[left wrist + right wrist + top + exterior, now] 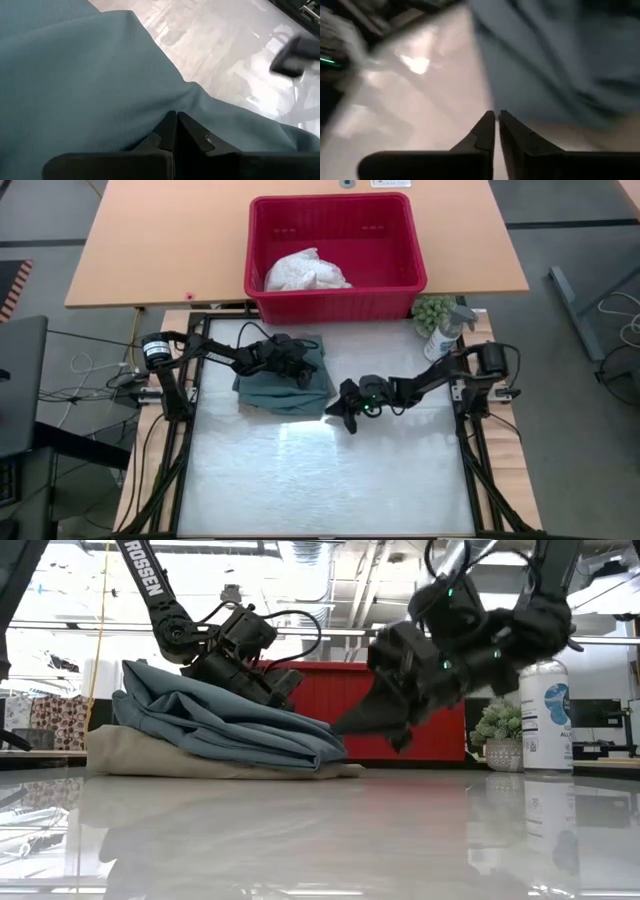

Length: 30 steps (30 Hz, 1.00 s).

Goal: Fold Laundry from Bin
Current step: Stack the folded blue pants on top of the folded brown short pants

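The left gripper [300, 370], fingers pressed together, rests on the folded teal garment [285, 385] near the tabletop's [330, 470] far edge; the right gripper [338, 412] hangs just beside it, fingers nearly together, holding nothing.

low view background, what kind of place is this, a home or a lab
Probably a lab or workshop, not a home: open ceiling ducts and strip lights, a metal-framed robot table on a bare grey floor, and cables trailing beside it.
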Available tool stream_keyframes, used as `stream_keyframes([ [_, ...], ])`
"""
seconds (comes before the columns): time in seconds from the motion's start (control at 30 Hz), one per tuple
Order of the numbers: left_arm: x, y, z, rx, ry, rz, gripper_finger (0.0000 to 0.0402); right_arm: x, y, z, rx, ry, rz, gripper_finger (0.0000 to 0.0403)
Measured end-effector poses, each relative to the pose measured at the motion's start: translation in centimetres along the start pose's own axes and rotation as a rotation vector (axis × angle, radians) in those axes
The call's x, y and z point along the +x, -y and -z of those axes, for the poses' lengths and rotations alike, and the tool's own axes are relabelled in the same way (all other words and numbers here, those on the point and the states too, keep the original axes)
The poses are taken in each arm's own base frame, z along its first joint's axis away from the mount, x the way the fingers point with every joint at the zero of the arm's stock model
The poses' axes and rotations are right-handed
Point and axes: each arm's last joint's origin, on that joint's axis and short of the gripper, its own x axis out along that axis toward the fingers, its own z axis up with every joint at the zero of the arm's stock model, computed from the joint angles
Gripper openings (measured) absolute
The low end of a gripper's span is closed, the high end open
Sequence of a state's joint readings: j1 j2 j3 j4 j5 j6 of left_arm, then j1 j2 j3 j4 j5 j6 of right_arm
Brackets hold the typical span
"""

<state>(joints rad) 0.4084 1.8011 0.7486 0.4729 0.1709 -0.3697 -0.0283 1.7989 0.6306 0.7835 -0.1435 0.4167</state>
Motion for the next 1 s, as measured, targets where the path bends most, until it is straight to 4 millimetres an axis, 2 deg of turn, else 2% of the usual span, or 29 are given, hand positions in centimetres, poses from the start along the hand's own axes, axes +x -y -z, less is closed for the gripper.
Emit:
stream_keyframes([
  [0.13, 0.0, 0.0, 0.2, 0.007, -0.017, 0.000, 0.0000, -1.8, 1.2, -0.6, -0.062, -0.110, 0.183, 0.0082],
  [0.27, 0.0, 0.0, 0.2, 0.007, -0.016, 0.002, 0.0000, -3.4, 1.8, -2.0, -0.138, -0.114, 0.265, 0.0136],
  [0.4, 0.0, -0.1, 0.1, 0.008, -0.014, -0.001, 0.0000, -3.6, 2.0, -2.9, -0.220, -0.089, 0.273, 0.0194],
  [0.5, 0.0, -0.1, 0.1, 0.009, -0.012, -0.002, 0.0000, -2.8, 1.6, -3.4, -0.264, -0.079, 0.259, 0.0215],
  [0.7, 0.0, -0.2, 0.1, 0.012, -0.011, -0.005, 0.0000, -0.4, 1.1, -4.1, -0.334, -0.098, 0.262, 0.0205],
  [0.83, 0.0, -0.3, 0.1, 0.017, -0.008, -0.016, 0.0000, 0.6, 1.5, -3.7, -0.349, -0.160, 0.276, 0.0190],
  [1.0, 0.0, -0.4, 0.1, 0.015, 0.000, -0.033, 0.0000, 1.3, 1.5, -3.4, -0.377, -0.178, 0.295, 0.0135],
])
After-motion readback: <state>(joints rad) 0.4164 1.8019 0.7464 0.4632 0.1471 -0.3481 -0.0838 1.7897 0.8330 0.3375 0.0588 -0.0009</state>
